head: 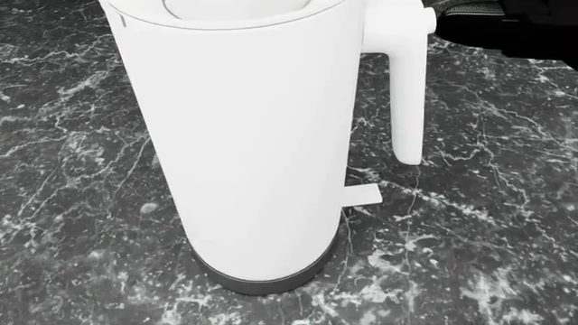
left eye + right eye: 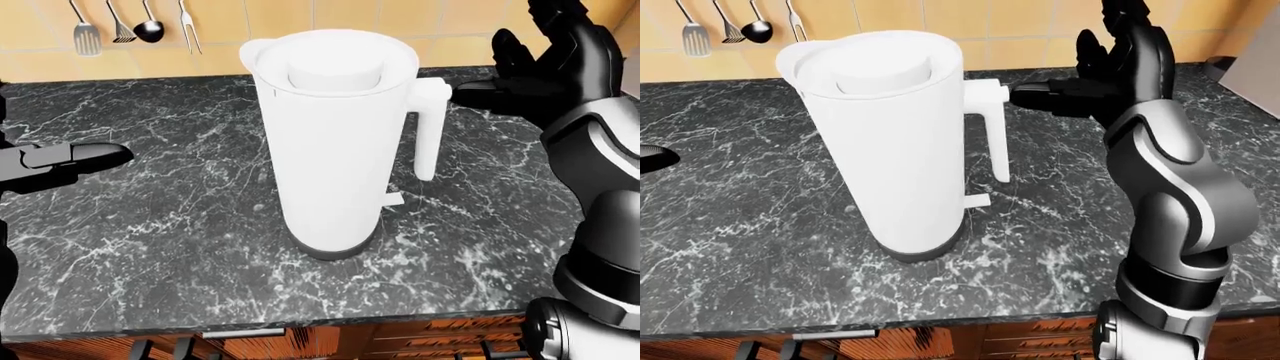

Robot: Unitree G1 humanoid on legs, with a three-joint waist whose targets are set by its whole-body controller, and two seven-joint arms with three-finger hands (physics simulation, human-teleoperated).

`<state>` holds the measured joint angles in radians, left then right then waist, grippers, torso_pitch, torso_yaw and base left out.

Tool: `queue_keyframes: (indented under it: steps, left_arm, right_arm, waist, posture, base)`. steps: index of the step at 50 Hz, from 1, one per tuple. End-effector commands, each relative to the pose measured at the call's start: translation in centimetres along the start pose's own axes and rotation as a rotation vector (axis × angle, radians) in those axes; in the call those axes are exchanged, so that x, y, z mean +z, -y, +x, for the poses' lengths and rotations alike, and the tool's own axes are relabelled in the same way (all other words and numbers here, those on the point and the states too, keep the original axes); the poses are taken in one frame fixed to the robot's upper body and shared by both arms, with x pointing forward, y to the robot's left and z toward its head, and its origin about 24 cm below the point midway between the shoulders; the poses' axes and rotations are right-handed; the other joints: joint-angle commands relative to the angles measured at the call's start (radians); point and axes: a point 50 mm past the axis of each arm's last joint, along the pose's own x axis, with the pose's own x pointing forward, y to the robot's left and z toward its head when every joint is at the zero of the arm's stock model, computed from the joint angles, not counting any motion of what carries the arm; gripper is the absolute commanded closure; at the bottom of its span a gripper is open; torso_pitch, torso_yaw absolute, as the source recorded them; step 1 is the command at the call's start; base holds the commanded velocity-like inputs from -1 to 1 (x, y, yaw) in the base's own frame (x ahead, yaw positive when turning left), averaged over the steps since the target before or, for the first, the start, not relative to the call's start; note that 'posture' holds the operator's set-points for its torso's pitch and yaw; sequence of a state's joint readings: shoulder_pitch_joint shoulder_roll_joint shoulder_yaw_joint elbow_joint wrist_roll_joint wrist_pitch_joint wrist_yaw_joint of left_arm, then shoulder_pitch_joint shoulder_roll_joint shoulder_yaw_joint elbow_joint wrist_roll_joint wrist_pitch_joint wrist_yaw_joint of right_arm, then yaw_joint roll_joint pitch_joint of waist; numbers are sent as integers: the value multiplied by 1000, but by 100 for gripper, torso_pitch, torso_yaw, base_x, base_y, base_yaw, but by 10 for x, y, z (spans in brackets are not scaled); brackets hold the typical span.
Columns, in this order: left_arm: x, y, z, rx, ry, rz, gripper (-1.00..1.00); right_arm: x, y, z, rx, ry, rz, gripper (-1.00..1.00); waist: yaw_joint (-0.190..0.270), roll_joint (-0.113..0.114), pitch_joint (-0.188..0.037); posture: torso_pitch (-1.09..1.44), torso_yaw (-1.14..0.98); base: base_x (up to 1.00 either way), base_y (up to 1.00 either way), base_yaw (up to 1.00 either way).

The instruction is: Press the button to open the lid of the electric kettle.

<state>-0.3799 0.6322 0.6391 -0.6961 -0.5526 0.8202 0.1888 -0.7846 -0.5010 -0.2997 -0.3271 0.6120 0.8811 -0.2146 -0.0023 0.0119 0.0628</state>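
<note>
White electric kettle [image 2: 335, 142] stands upright on the black marble table [image 2: 170, 202], roughly mid-table in the left-eye view, dark base ring [image 1: 262, 279] flat on the surface. Lid [image 2: 335, 64] sits closed w/ a round raised disc in its centre. Handle [image 2: 992, 127] sticks out to the view's right; small white tab [image 1: 364, 194] juts out low on that same side, near the base.

Right hand [image 2: 1095, 71] is up at handle-top height, fingers spread apart, nothing held. One finger [image 2: 1040, 96] points left toward the upper end of the handle; tip is just beside it, can't tell if touching. Grey-and-black right arm [image 2: 1175, 195] runs down the right edge of the right-eye view.

Left hand [image 2: 65, 161] comes in from the left edge of the left-eye view, hovering over the table, well apart from the kettle. Only partly in view; can't tell if fingers are apart or together.

Utensils [image 2: 130, 26] hang on the yellow tiled wall [image 2: 300, 15] at top left. Wooden cabinet fronts [image 2: 300, 345] show under the table edge.
</note>
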Motion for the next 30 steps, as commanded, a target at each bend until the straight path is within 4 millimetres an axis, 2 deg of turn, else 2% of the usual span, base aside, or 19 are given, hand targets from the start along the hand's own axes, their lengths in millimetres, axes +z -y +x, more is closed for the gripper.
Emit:
queue_keyframes:
  steps: [1, 15, 30]
  left_arm:
    - [13, -1, 0, 7, 75, 9, -100]
    - [15, -2, -1, 7, 76, 10, -100]
    - [15, -3, -1, 10, 78, 10, -100]
  right_arm:
    - [17, -4, -2, 23, 85, -2, -100]
    - [16, -13, -2, 47, 82, 3, -100]
    - [14, -37, -3, 114, 78, 8, -100]
  waist:
    - [1, 1, -23]
    - [0, 3, -23]
    - [-4, 10, -22]
  posture:
    - [0, 0]
    - [0, 0]
    - [0, 0]
  base:
    - [0, 0, 0]
    - [0, 0, 0]
    - [0, 0, 0]
